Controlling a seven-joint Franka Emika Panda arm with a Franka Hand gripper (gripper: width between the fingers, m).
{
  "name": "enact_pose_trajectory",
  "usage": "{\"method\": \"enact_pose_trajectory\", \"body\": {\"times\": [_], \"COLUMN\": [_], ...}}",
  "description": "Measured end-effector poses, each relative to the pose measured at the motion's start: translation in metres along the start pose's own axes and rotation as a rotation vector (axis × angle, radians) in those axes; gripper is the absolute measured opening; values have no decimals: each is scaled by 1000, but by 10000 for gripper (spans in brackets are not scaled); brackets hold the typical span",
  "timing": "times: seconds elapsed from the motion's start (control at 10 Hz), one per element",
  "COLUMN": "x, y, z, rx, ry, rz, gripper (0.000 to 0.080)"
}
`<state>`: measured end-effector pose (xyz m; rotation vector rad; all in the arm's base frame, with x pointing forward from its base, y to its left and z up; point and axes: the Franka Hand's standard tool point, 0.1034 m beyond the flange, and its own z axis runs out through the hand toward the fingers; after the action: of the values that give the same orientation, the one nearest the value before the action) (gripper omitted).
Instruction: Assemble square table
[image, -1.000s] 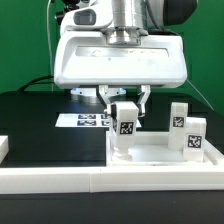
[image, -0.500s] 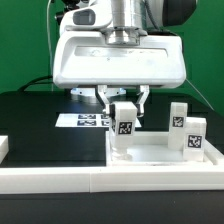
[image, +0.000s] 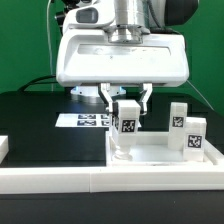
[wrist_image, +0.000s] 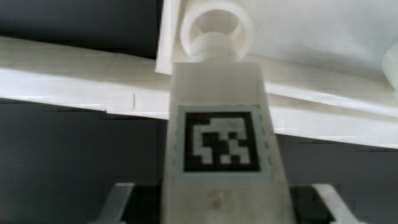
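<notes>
- The room behind is a green wall (image: 25, 45) across the top of the exterior view.
- A black table (image: 40, 120) fills the middle left.
- A white square table top (image: 165, 155) lies at the lower right.
- The marker board (image: 88, 120) lies flat at center left.
- The gripper (image: 126, 108) squeezes one leg block (image: 127, 125), held upright at center over the top.
- Two more leg blocks (image: 187, 128) stand at the right.
</notes>
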<state>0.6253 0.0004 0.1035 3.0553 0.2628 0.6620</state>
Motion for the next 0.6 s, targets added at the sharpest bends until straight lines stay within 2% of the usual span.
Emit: {"method": "enact_pose_trajectory", "body": {"times": [0.2,0.6], "x": [0,-10], "y": [0,-2], "z": [0,6], "rx": [-1,1], "ry": [1,-16], "rz": [0,-1], "gripper": [290,290]}}
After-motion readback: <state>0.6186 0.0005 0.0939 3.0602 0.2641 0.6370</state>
